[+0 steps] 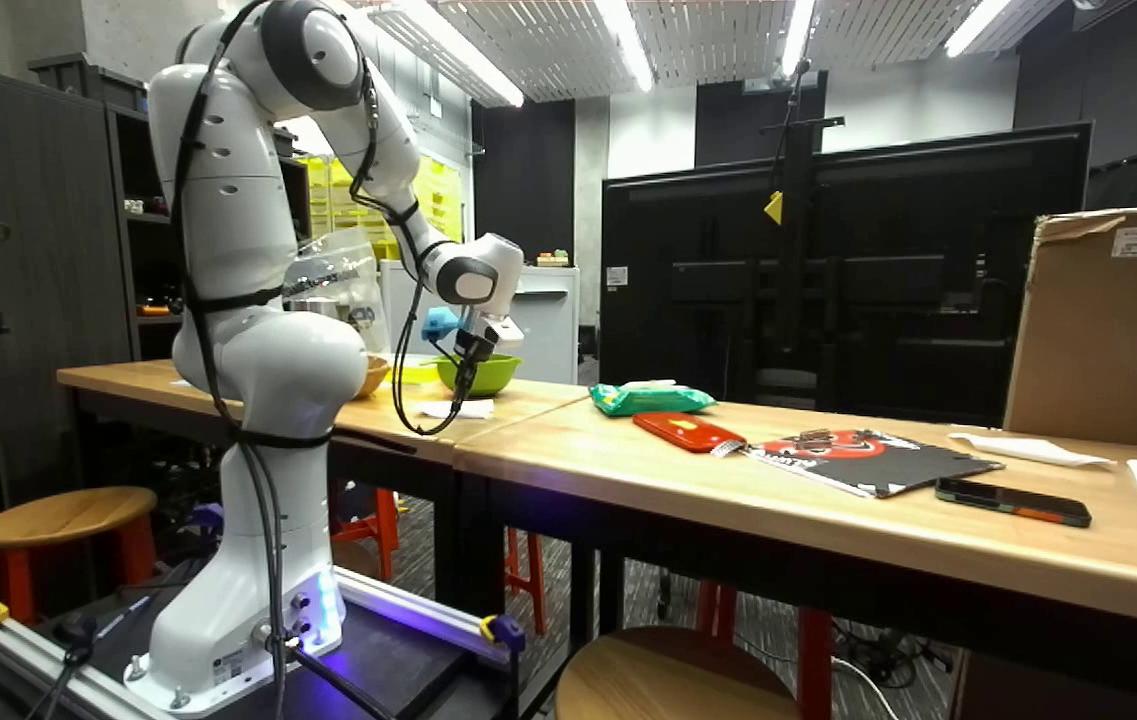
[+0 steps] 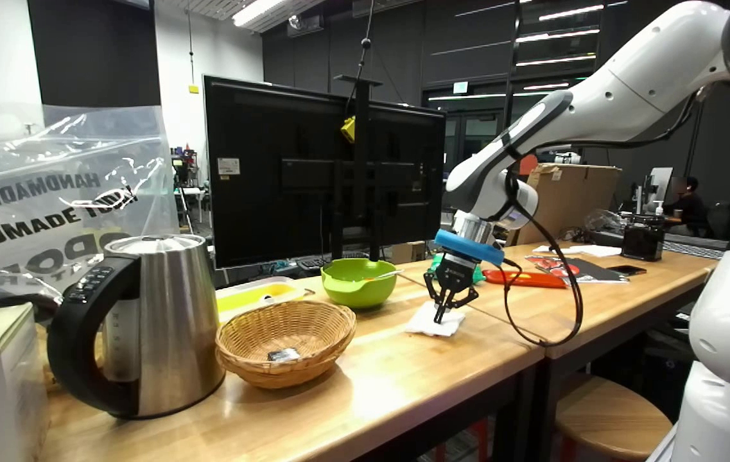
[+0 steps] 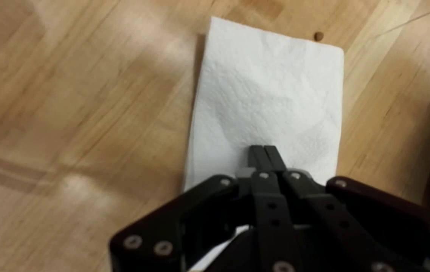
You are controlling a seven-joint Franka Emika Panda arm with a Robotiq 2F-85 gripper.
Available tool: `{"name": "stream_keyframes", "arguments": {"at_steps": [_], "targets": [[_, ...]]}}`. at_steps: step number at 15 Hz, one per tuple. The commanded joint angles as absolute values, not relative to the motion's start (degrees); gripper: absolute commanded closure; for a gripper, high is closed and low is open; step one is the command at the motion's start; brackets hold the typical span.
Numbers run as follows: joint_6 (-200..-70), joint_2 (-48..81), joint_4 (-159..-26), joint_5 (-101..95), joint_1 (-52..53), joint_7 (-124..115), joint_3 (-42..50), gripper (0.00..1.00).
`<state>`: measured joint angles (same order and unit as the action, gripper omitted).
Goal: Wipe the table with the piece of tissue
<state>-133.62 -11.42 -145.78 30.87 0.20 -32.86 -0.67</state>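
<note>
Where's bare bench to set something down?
Wooden table: bare front strip between wicker basket and tissue; another patch between tissue and red case. Crowded: electric kettle and white box near the wicker basket; green packet close to the red case; gripper at the tissue.

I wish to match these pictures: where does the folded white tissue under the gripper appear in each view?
In an exterior view: the tissue lies slightly left of centre, below mid-height.
In an exterior view: the tissue lies right of centre, below mid-height.
In the wrist view: the tissue lies around the middle, partly hidden by the gripper.
Shared landmark: the green bowl, apparently only a sliver at the wrist view's right edge.
</note>
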Motion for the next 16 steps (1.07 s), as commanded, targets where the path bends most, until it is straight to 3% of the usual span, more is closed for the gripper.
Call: {"name": "stream_keyframes", "arguments": {"at_steps": [1, 16], "targets": [[-133.67, -13.01, -149.16, 33.31, 1.15, -32.28, -1.58, 1.0], [-129.33, -17.68, -153.83, 33.68, 2.06, -32.31, -3.42, 1.0]]}}
